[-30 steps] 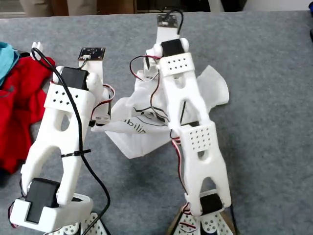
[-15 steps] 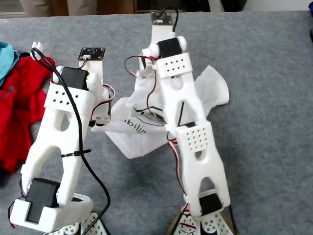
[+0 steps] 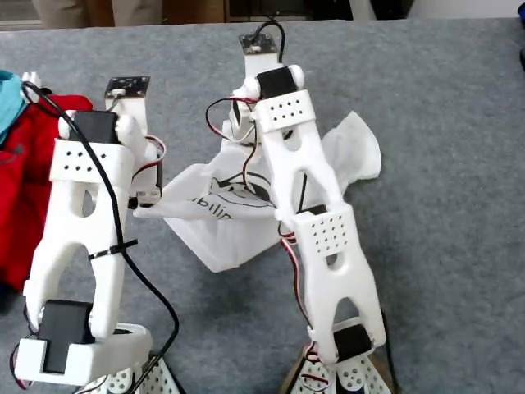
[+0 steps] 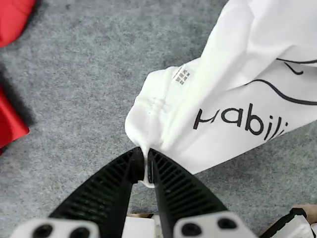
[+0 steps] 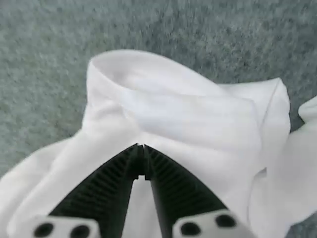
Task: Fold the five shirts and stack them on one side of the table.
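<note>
You have three shirts in sight: one white shirt (image 3: 215, 234), one red shirt (image 3: 20, 189) and one teal shirt (image 3: 6, 89). There are two arms and two grippers.

The white shirt lies crumpled mid-table between the arms, partly lifted. Your left gripper (image 4: 146, 158) has its jaws pinched together on a hem corner of the white shirt (image 4: 223, 94), cloth caught right at the tips. Your right gripper (image 5: 142, 152) is closed too, its tips empty above the white fabric (image 5: 198, 124) just beside the collar fold.

The red shirt sits at the table's left side, well apart from the white one and cut off by the frame edge. The teal one touches it on the far side, with only a corner showing.

The grey table (image 3: 451, 205) is bare to the right of the white shirt and along the far edge, so that's your open room.

From above, the right arm (image 3: 316, 205) covers the middle of the white shirt and the left arm (image 3: 82, 213) covers part of the red one. You can't make out the white shirt's full outline or which part is a sleeve.
</note>
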`<state>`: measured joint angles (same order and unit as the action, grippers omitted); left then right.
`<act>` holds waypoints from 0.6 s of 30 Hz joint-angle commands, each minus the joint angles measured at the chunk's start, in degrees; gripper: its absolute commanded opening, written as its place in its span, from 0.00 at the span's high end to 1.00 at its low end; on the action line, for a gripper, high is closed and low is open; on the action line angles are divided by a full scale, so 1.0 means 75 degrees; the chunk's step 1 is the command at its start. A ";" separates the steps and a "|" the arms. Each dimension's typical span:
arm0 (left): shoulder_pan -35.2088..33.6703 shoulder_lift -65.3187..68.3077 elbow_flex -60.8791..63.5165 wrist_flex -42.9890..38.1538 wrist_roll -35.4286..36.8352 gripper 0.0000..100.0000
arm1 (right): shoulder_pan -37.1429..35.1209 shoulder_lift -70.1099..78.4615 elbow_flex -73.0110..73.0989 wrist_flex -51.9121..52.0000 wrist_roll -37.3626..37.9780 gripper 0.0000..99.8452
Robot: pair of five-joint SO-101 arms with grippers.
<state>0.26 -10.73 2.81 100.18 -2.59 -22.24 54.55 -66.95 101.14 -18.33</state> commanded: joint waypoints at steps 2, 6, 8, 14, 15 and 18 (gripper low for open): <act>-0.0070 -0.0229 0.0000 0.0082 -0.0070 0.98 | -0.0193 -0.1530 0.1330 0.0164 0.0129 0.99; -0.0070 -0.0229 0.0000 0.0082 -0.0070 0.98 | -0.0053 -0.2632 0.1952 0.0047 0.0340 0.99; -0.0070 -0.0229 0.0000 0.0082 -0.0070 0.98 | 0.0252 -0.2866 0.1952 -0.0563 0.0352 0.99; -0.0059 -0.0229 0.0000 0.0082 -0.0070 0.98 | 0.0990 -0.2292 0.1952 -0.2333 0.0352 0.95; -0.0059 -0.0229 0.0000 0.0082 -0.0070 0.98 | 0.0990 -0.2081 0.1940 -0.2297 0.0316 0.91; -0.0059 -0.0229 0.0000 0.0082 -0.0070 0.98 | 0.0990 -0.1541 0.1717 -0.2016 0.0293 0.78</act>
<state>0.18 -10.73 2.81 100.18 -2.59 -15.74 41.36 -51.91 85.76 -16.13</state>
